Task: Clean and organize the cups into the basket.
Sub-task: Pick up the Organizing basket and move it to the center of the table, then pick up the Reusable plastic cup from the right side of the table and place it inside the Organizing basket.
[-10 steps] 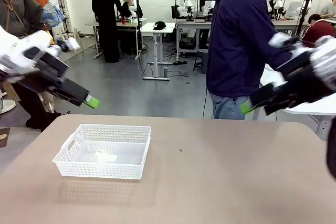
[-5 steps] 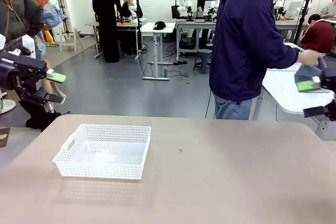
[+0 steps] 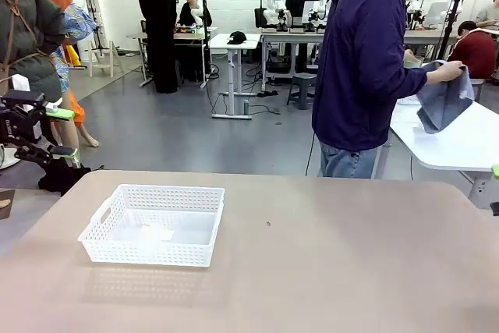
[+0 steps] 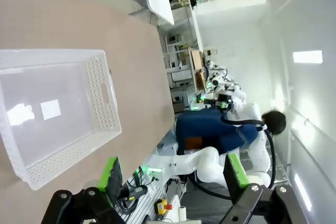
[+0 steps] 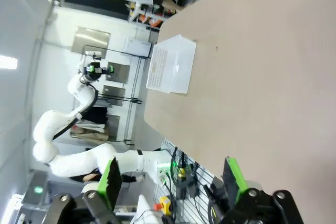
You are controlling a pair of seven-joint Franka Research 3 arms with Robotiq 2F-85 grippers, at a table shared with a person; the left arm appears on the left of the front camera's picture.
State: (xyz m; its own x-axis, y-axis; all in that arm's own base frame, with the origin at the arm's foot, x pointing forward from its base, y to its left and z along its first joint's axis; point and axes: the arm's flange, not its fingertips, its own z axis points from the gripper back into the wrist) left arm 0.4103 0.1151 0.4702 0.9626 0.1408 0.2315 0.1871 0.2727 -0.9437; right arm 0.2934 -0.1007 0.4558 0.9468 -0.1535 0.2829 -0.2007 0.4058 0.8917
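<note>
The white lattice basket [image 3: 152, 224] sits empty on the left half of the tan table [image 3: 327, 271]. The cups are out of view. My left gripper [image 3: 66, 138] hovers off the table's far left corner, open, with nothing between its green pads. In the left wrist view the basket [image 4: 52, 114] lies ahead of the open left gripper [image 4: 172, 174]. My right gripper [image 5: 172, 177] is open and empty, and the basket [image 5: 170, 64] appears far off across the table. A person in a navy hoodie [image 3: 362, 68] stands at the far side holding a grey cloth [image 3: 444, 103].
A white side table [image 3: 448, 142] stands behind the right far corner, where the person's hands are. Other people and tables fill the room beyond. A small dark speck [image 3: 268, 224] marks the tabletop near the middle.
Both arms have drawn back outward, the left toward the left edge and the right off to the right edge. The person turned to the side table and lifted the grey cloth.
</note>
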